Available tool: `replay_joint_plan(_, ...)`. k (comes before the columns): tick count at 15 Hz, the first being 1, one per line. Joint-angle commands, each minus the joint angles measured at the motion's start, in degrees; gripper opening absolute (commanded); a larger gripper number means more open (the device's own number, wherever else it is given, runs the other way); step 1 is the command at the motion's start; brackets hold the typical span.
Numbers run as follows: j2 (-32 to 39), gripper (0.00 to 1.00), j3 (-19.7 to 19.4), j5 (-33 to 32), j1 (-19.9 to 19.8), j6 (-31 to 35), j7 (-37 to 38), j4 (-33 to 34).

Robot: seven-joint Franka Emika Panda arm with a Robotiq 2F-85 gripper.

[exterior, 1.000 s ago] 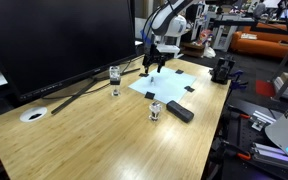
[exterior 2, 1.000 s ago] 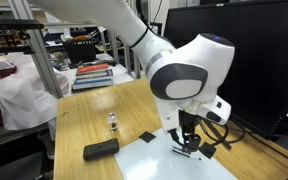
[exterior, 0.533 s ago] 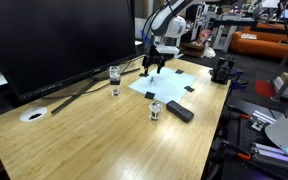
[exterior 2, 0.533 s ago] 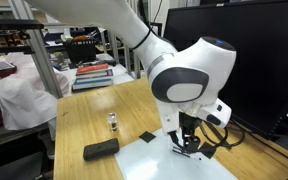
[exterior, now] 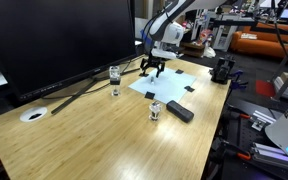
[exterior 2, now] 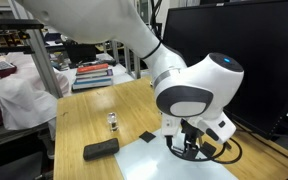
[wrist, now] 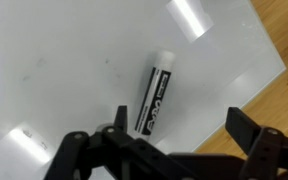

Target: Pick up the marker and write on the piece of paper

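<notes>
Gripper [wrist: 174, 140] with its two black fingers spread wide, holding nothing, hangs just above the piece of paper [wrist: 74, 70]. In the wrist view the marker [wrist: 156, 96] lies flat on the sheet, on a slant, between the two fingers and touching neither. It is a short white barrel with a black label along its length and a white cap at the upper end.

The piece of paper [exterior: 179, 84] is a pale bluish-white rectangle lying flat at the far end of the wooden surface [exterior: 94, 140], close to the far corner. Small black patches [exterior: 189, 89] sit along its edges, and bright glare from lights shows on it in the wrist view.

In an exterior view the gripper [exterior: 154, 68] stands over the sheet's edge nearest the large dark monitor [exterior: 54, 35]. A small clear jar [exterior: 115, 77] stands beside the monitor's base, off the sheet. A second small jar [exterior: 155, 110] and a black block [exterior: 180, 112] lie near the sheet's closer edge, apart from it. A white round disc [exterior: 32, 115] rests well away, toward the opposite end. Black cables [exterior: 79, 96] run across the surface below the monitor.

In an exterior view the robot's bulky white arm [exterior 2: 199, 90] hides much of the sheet [exterior 2: 159, 165].
</notes>
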Motion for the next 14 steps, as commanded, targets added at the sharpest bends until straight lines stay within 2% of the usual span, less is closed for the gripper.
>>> replay_joint_plan(1, 0.2, 1.0, -0.2, 1.51, -0.34, 2.92, 4.38, -0.56)
replay_joint_plan(4, 0.63, 1.0, -0.43, 1.64, -0.4, 3.59, 7.58, -0.39)
replay_joint_plan(6, 0.42, 1.0, 1.45, 1.97, -1.67, 2.25, 3.92, -0.29)
replay_joint_plan(7, 0.8, 1.0, -0.26, 0.19, -0.3, 2.27, 6.44, -0.03)
replay_joint_plan(14, 0.82, 1.0, 0.29, 0.34, -0.5, 2.26, 5.72, -0.02)
